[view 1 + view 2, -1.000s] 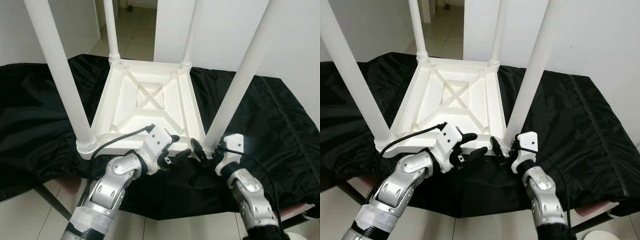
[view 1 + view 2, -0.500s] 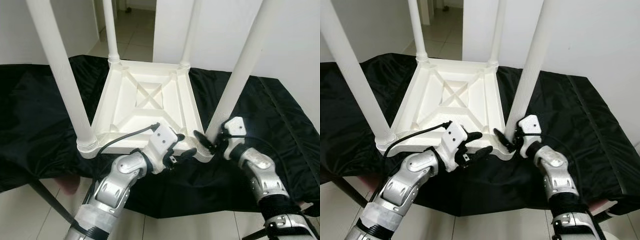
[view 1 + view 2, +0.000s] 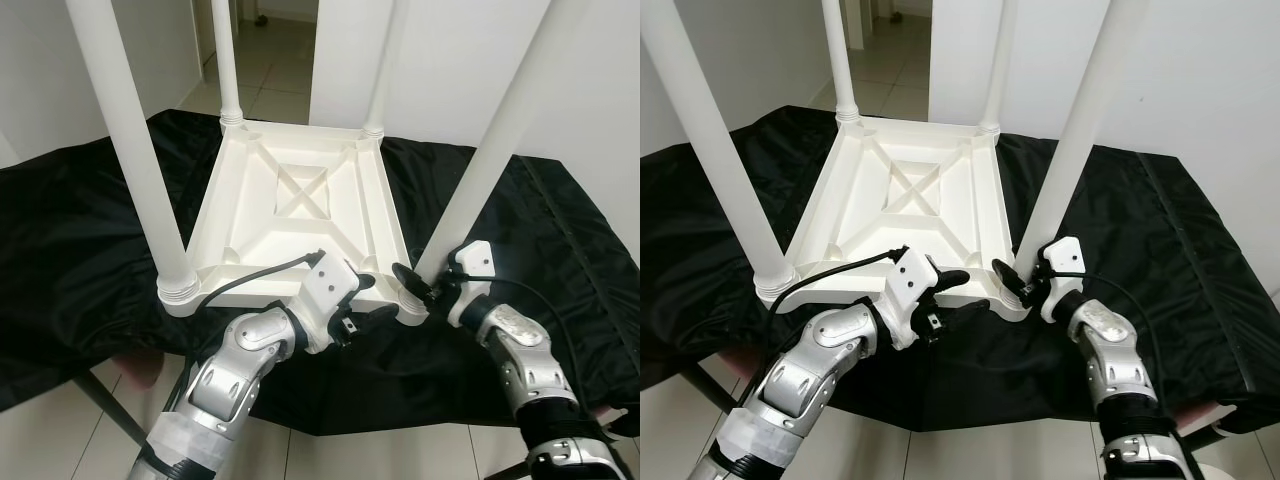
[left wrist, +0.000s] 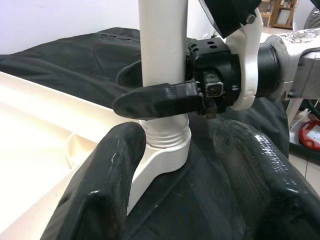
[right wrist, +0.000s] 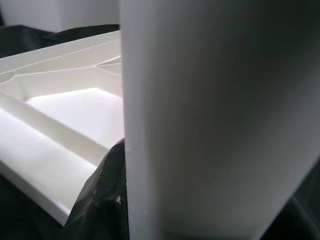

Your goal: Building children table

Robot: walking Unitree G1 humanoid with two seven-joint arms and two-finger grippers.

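Item: white plastic children's table (image 3: 295, 215), upside down on a black cloth (image 3: 90, 230) spread over a low surface. 4 white legs stood upright from its corners: near left leg (image 3: 140, 160), near right leg (image 3: 490, 150), and 2 far legs (image 3: 228, 60) towards an open doorway with tiled floor (image 3: 265, 70). The underside showed a ribbed frame with an X brace at centre.

Right gripper (image 3: 412, 288): at the base of the near right leg, just above its threaded collar. In the left wrist view 1 black finger (image 4: 160, 99) lay across the front of the leg (image 4: 162, 65), the other curved round behind it, so the pair was clasped around the leg. The right wrist view had the leg (image 5: 210, 120) very close, with the table's underside (image 5: 65, 115) beyond it.

Left gripper (image 3: 362, 303): at the near edge of the table, beside the same corner, fingers spread apart and grasping nothing. In its wrist view the 2 fingers (image 4: 107, 180) flanked the corner socket (image 4: 162, 150); contact with it could not be judged.
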